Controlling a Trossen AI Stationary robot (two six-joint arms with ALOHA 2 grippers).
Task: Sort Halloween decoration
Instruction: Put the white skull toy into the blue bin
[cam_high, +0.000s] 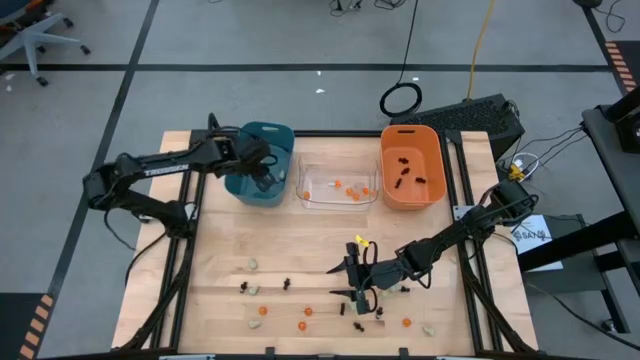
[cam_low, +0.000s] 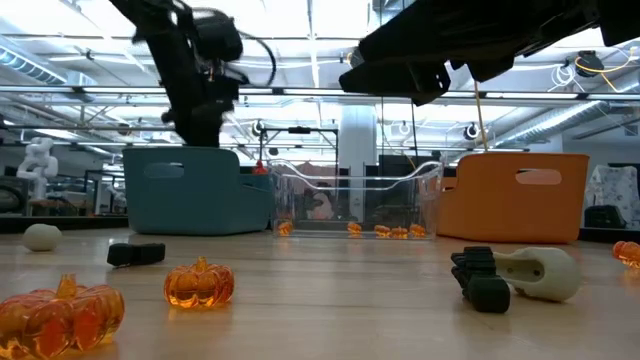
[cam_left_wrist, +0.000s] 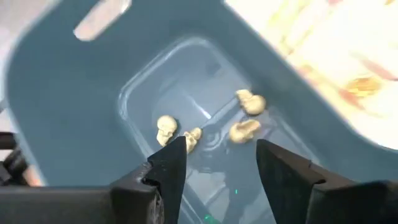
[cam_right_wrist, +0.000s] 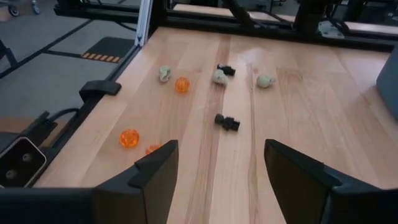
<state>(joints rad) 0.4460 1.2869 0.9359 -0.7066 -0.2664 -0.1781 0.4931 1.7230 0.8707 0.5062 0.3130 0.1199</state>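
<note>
At the left, the left gripper (cam_left_wrist: 217, 165) is held over the deep teal plastic bin (cam_high: 262, 165), its fingers spread with nothing between them. Four pale beige skull-shaped trinkets (cam_left_wrist: 166, 129) lie on the bin floor, tipped at differing angles, so a drop appears to have just been made; a fresh pick from the table is judged to be called for next.

In the middle, small orange pumpkin trinkets (cam_high: 338, 184) sit in the clear plastic bin (cam_high: 338, 186). Black spidery trinkets (cam_high: 403, 170) lie in the orange plastic bin (cam_high: 411, 166).

At the right, the right gripper (cam_right_wrist: 216, 163) is poised partly open, empty, above unsorted pieces on the wooden table (cam_high: 310, 250). A black piece (cam_right_wrist: 227, 121) lies nearest, long axis slanted across the planks; the jaws should be set across it.
</note>
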